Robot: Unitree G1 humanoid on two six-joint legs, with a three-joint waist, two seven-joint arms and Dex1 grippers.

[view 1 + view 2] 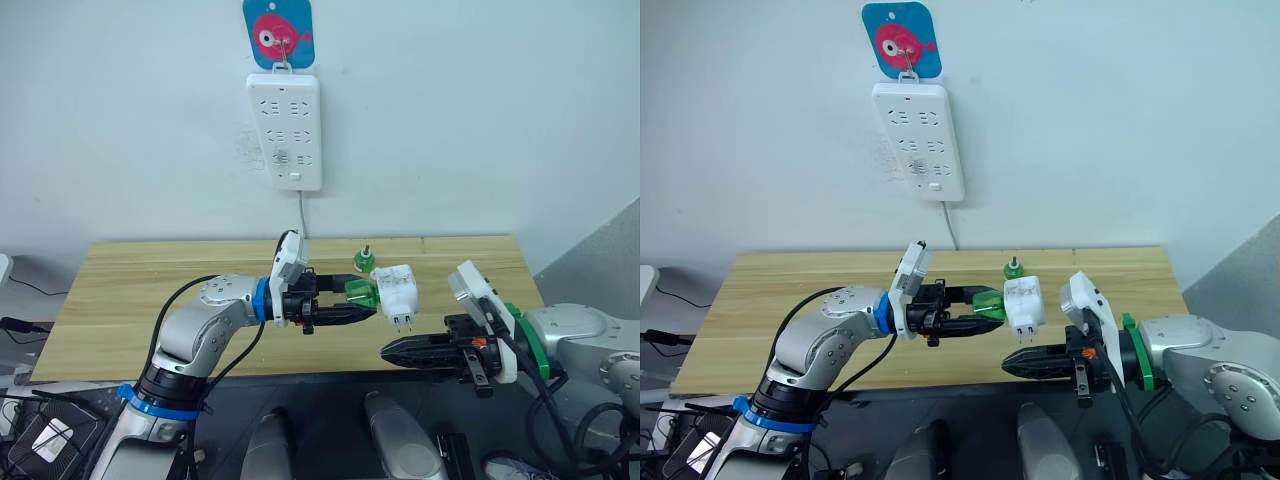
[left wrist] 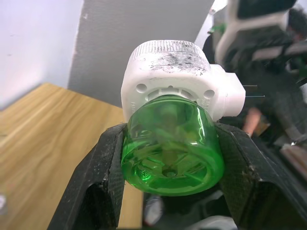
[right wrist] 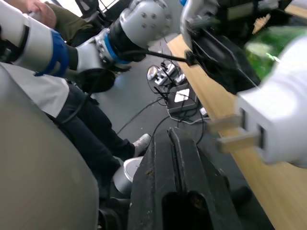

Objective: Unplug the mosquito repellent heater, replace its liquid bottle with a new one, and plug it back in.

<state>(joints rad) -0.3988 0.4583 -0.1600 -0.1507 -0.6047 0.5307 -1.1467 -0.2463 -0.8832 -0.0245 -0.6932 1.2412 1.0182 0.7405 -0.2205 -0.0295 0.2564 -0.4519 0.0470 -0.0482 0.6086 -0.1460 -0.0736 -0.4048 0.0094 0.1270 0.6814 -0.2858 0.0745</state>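
Left claw [image 1: 352, 303] pinches the translucent green liquid bottle [image 2: 171, 139], presenting the small white domed plastic heater [image 1: 398, 288], prongs down, beside the clenched, empty right claw [image 1: 395, 350] for unscrewing.

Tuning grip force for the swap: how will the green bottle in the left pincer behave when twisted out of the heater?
The green bottle looks like smooth, glossy, round plastic, so it may slip or spin between the left pincer fingers. It seems small and probably light. The heater hangs unsupported from it, so twisting likely turns both unless the right pincer braces the heater.
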